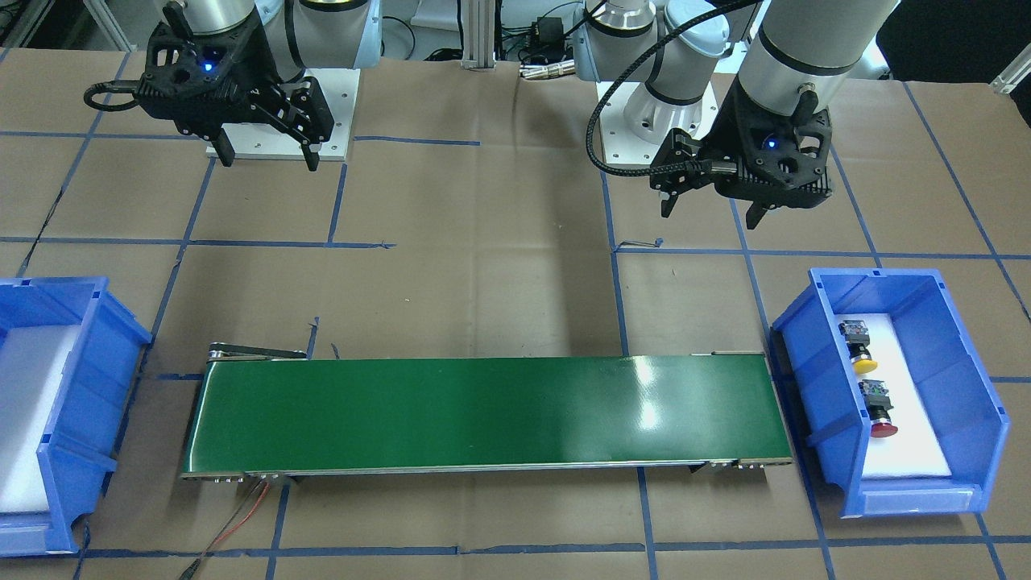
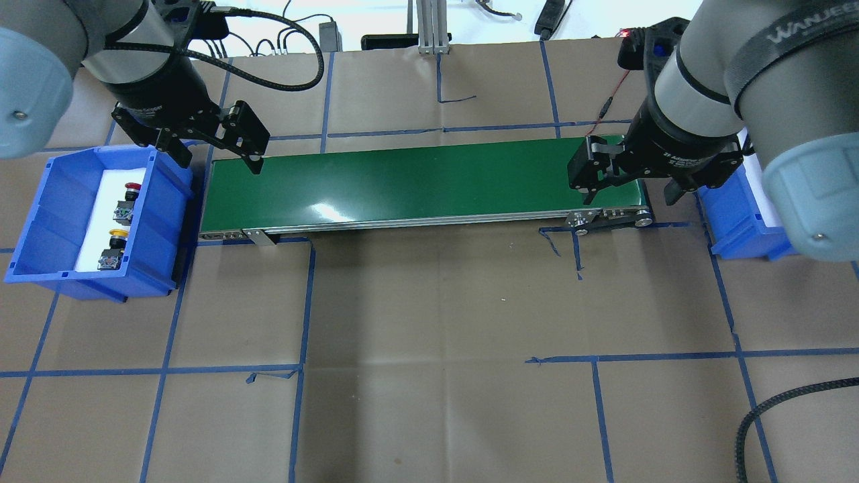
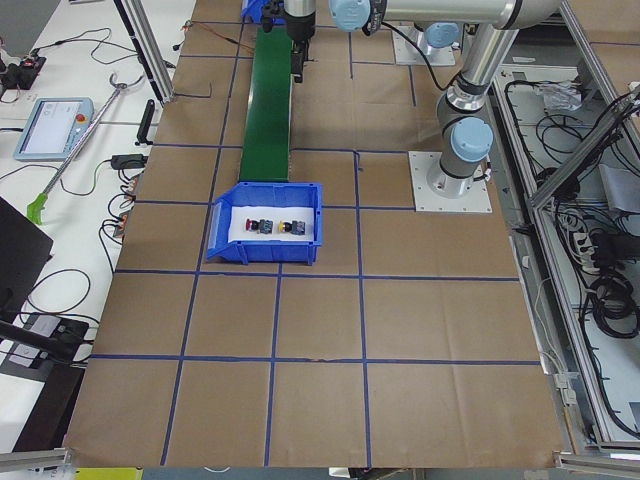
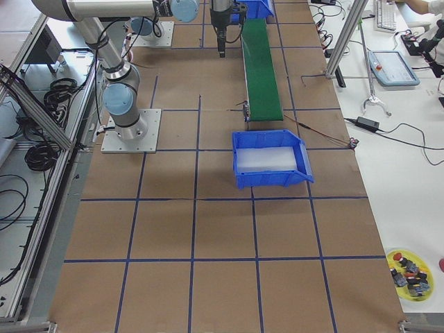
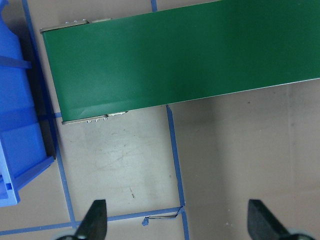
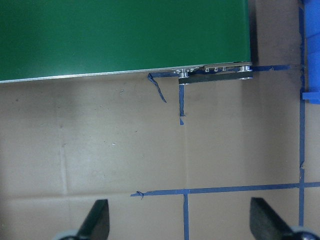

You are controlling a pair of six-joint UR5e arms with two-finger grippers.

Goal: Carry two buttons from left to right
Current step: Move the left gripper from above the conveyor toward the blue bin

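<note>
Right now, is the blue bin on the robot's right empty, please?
Empty: the right bin shows only white liner; the yellow button and red button sit in the left bin.

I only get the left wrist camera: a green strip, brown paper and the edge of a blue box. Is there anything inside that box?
Observer: Yes. The overhead view shows two push-buttons lying in the left blue box: a red-capped button and a yellow-capped button.
Operator: Where could they end up?
Observer: A second blue box stands at the far end of the green belt.
Operator: Is the other arm doing anything?
Observer: The right hand hangs open near that end of the belt, with nothing between its fingers.
</note>
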